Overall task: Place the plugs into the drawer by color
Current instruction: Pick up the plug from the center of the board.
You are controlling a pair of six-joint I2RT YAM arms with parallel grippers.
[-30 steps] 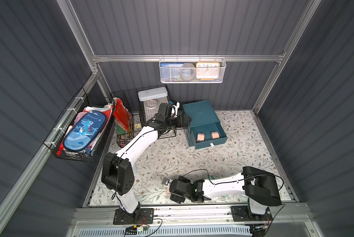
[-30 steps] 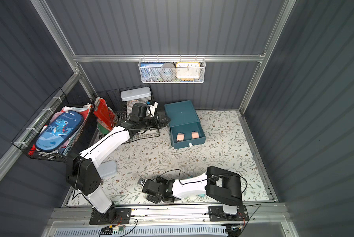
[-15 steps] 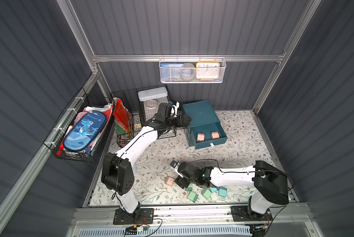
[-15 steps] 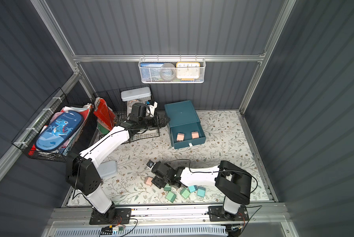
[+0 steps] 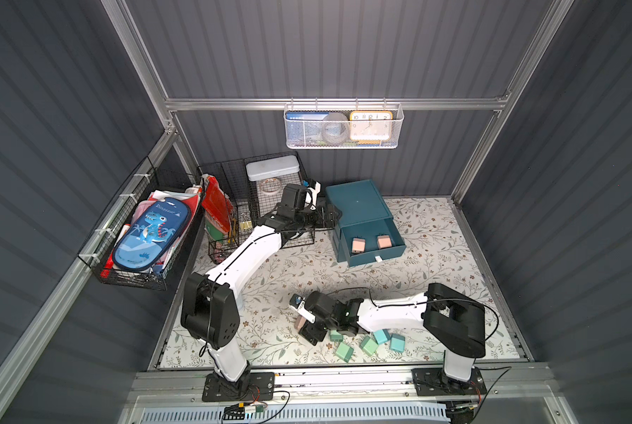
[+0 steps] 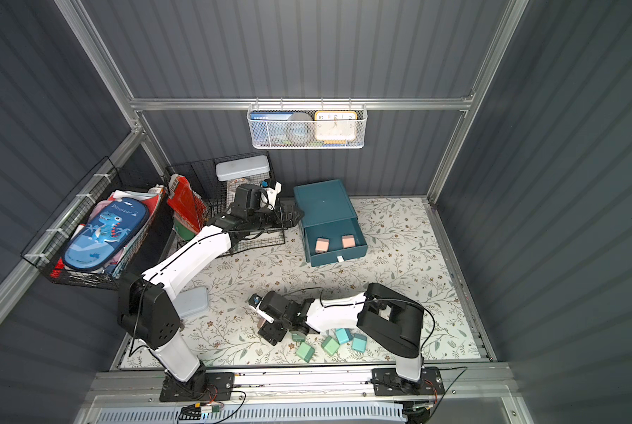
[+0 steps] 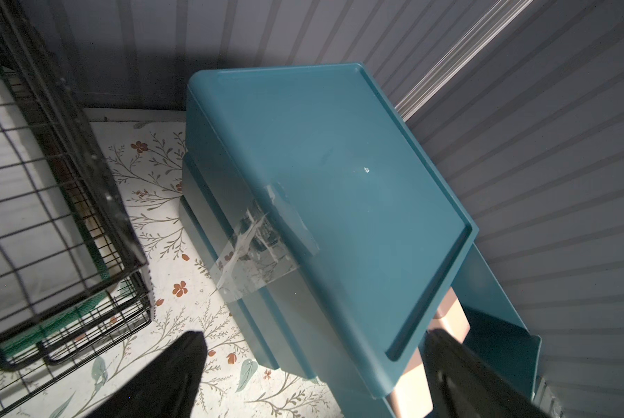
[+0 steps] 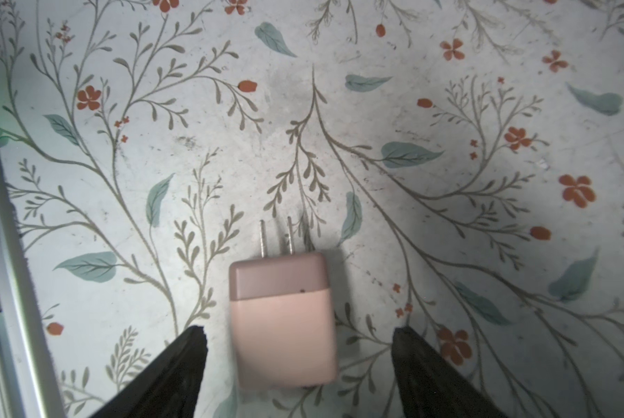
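Swung back since a second ago, now straddling the last pink plug (image 8: 283, 325) on the mat (image 8: 448, 144) with right gripper (image 8: 298, 336) spread and not touching, two pink plugs (image 5: 358, 245) already in the open drawer (image 5: 366, 257), green and blue plugs (image 5: 344, 351) unsorted, left gripper (image 7: 314, 338) agape beside it.

Both top views are bright, even and sharp. The wrist views darken toward their edges; the pale pink cube-shaped plug (image 8: 283, 325) looks softly blurred, with a shadow alongside.

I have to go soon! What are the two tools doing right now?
Left tool: open, holding nothing.
Right tool: open, straddling the pink plug, not gripping it.
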